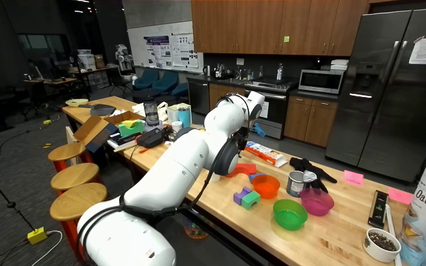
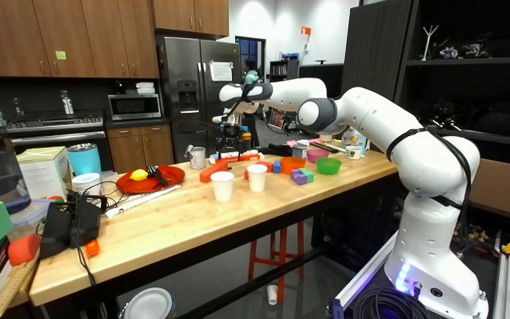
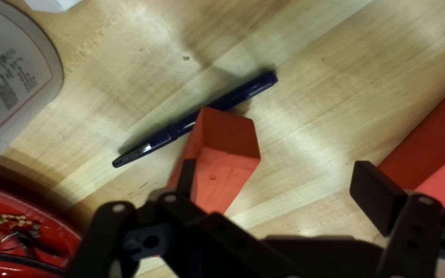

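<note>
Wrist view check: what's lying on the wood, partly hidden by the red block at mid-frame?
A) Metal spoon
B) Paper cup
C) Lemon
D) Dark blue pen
D: the dark blue pen shows on either side of a corner of the red block, which overlaps part of it; its silver clip is in plain sight.

In the wrist view, a red block [image 3: 224, 164] partly hides the pen [image 3: 185, 124], and the blurry-labelled can [image 3: 10, 83] left of the pen and red piece [image 3: 431, 150] right of it are cut off.
</note>
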Controlling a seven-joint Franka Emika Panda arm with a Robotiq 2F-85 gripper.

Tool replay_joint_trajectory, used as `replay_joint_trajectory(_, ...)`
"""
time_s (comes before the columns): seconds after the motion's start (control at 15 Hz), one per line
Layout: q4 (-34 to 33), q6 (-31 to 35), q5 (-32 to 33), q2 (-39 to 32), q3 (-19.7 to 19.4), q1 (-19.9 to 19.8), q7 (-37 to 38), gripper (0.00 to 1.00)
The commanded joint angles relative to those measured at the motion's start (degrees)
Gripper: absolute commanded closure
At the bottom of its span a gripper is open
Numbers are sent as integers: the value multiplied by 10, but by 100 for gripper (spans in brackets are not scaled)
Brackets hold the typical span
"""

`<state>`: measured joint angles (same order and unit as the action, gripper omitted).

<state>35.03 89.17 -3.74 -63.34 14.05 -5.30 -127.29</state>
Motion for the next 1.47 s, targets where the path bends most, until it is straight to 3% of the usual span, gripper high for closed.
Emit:
replay_joint_trajectory(0.0,-45,18,-3,-27,8,0,-41,0)
replay_joint_trajectory(0.33,-58,65,-6,-42,12,2,-80,0)
replay_joint_trajectory(0.93,-61,-1,-9,-52,28,0,-114,0)
replay_joint_trajectory(1.0,-63,3,-9,-54,30,-1,-116,4)
replay_joint_trajectory(1.07,-64,6,-11,-55,31,-2,-114,26)
replay_joint_trajectory(1.2,-66,16,-13,-58,32,-1,-108,29)
replay_joint_trajectory(1.4,-66,19,-15,-59,35,-3,-108,49)
